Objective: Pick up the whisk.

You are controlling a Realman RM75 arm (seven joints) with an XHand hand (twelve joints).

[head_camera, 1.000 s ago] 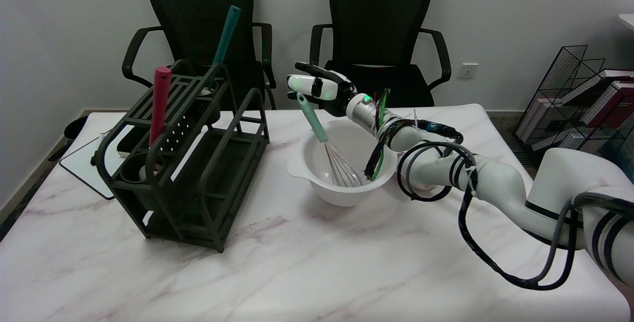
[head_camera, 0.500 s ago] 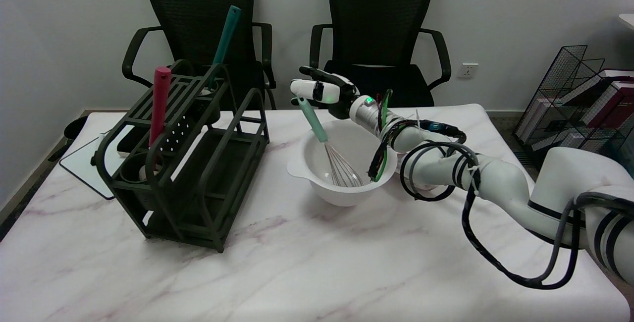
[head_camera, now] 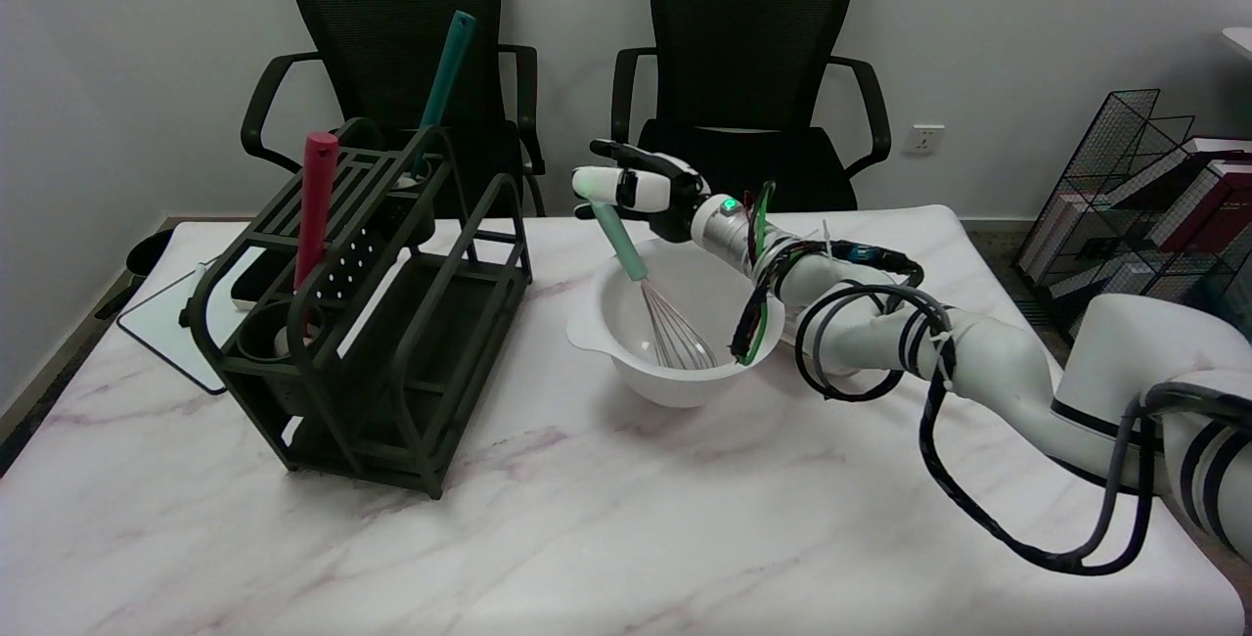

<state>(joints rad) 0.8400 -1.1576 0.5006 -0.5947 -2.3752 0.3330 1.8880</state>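
Note:
The whisk (head_camera: 626, 249) has a pale teal handle and leans up to the left out of a white bowl (head_camera: 599, 325), with its wire head (head_camera: 677, 340) resting inside the bowl. My right hand (head_camera: 641, 188) hovers at the top end of the handle, fingers stretched out to the left and spread. A white fingertip (head_camera: 587, 182) covers the handle's tip. I cannot tell whether the fingers touch the handle. Nothing is clasped in the hand.
A dark green utensil rack (head_camera: 372, 294) stands left of the bowl, holding a red-handled tool (head_camera: 315, 205) and a teal-handled tool (head_camera: 442, 78). A white board (head_camera: 171, 323) lies behind it. Two black chairs (head_camera: 753, 49) stand beyond the table, and a wire basket of books (head_camera: 1135, 205) sits far right.
My right hand has dropped slightly and moved onto the top of the whisk handle, which showed free below the fingers a second ago. The whisk and bowl have not moved.

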